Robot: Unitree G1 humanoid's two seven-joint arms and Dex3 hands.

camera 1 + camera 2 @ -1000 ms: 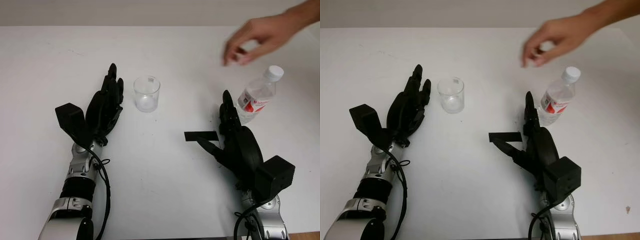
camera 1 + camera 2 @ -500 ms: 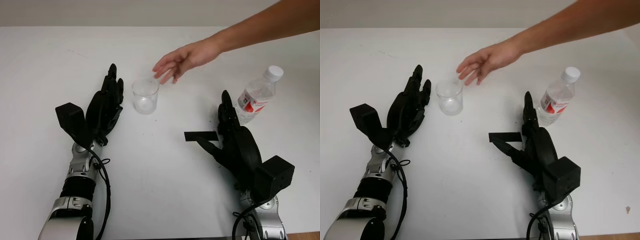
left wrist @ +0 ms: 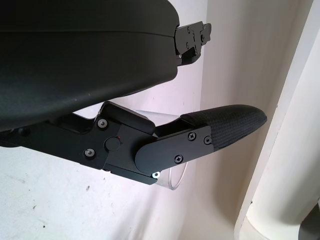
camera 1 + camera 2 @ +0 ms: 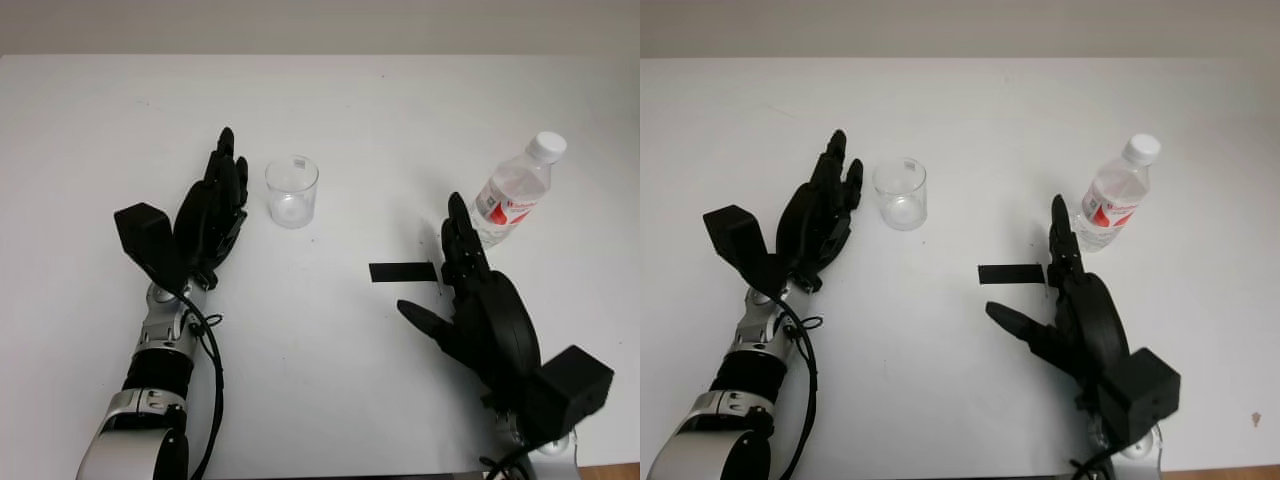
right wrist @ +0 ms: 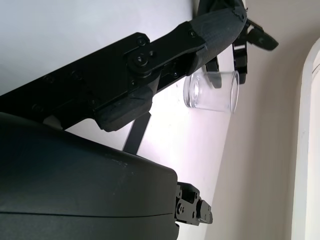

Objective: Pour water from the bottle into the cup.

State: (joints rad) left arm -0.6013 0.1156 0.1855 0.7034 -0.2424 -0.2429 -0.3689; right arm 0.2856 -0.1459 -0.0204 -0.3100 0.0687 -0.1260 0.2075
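**Pour not started: both hands empty, bottle untouched**

Left hand (image 4: 208, 215) sits open at about 9 o'clock on the white surface (image 4: 330, 110), fingers (image 4: 226, 170) extended and holding nothing. Cup (image 4: 292, 190) stands upright just beside it, toward 10–11 o'clock of centre. It's clear and looks empty, rigid but likely light, so easy to knock over. A strip of black tape (image 4: 403, 271) lies on the surface near centre-right. Right hand (image 4: 478, 300) is at about 4–5 o'clock, also open and empty, fingertips pointing forward past the left side of the bottle (image 4: 514, 202) but apart from it. Bottle stands upright at about 2 o'clock, well apart from the cup, white cap on, red-and-white label mid-body. Judgement: thin plastic that dents under squeeze, smooth and slippery, moderate weight if full. Best grip is around the labelled mid-body, firm but not crushing. Cap looks closed, so pouring is blocked until it's off.
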